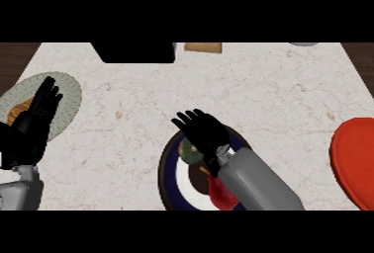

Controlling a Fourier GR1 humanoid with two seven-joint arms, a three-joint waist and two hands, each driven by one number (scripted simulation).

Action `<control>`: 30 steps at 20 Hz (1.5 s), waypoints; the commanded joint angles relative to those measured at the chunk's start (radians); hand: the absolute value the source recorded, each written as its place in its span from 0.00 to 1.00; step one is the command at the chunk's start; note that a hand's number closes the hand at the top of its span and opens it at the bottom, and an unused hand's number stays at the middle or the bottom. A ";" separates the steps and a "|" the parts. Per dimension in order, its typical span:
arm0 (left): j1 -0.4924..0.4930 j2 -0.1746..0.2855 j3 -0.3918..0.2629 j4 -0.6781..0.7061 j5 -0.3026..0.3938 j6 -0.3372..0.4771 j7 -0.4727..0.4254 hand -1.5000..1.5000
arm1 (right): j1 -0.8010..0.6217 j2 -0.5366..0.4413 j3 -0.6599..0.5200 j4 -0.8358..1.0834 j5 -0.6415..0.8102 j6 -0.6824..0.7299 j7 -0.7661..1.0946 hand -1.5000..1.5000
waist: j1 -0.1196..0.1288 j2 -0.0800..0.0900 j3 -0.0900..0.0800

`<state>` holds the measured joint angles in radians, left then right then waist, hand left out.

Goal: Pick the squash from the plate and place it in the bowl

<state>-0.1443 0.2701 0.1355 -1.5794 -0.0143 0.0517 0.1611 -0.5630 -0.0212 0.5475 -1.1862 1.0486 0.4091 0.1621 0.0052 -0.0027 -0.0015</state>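
- A pale marbled tabletop [241,84] seen from steeply above.
- Low in the middle, toward 6 o'clock, lies a dark blue plate [166,173] with a white inner ring.
- The right robot hand [203,132] is over the plate's far rim. Its fingers are straight, a little spread and point toward 11 o'clock, and they hold nothing. Its grey forearm crosses the plate from 5 o'clock.
- A greenish-tan rounded thing, apparently the squash [190,154], sits on the plate at 7 o'clock from that hand, just beside its fingers. I cannot tell whether they touch.
- A red item [220,196] shows on the same plate, partly under the forearm.
- The red bowl [354,163] is cut off by the edge at 3 o'clock, well apart from the plate.
- At 9 o'clock, the left robot hand [36,111] rests with straight fingers pointing to 1 o'clock, over a grey-green plate [67,99] that carries an orange item [18,113].
- At 12 o'clock, a black object [137,52] and a tan object [203,47] are at the far edge.
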 commanded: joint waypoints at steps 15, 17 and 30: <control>-0.009 0.011 0.056 0.050 0.013 -0.060 -0.066 0.50 | -0.161 0.021 0.083 0.347 -0.164 -0.196 -0.108 1.00 | 0.012 0.006 0.002; 0.019 -0.022 0.027 0.036 -0.012 -0.037 -0.058 0.50 | -0.185 0.021 0.132 0.370 -0.231 -0.235 -0.083 1.00 | 0.017 0.006 0.002; 0.024 -0.015 0.068 0.031 -0.022 0.010 -0.042 0.50 | -0.147 -0.309 -0.477 0.503 -0.305 -0.555 0.664 1.00 | -0.095 0.004 -0.001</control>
<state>-0.1203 0.2526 0.1973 -1.5428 -0.0385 0.0585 0.1174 -0.6879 -0.2337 0.2332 -0.7503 0.7658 -0.0538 0.5912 -0.0850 -0.0035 -0.0006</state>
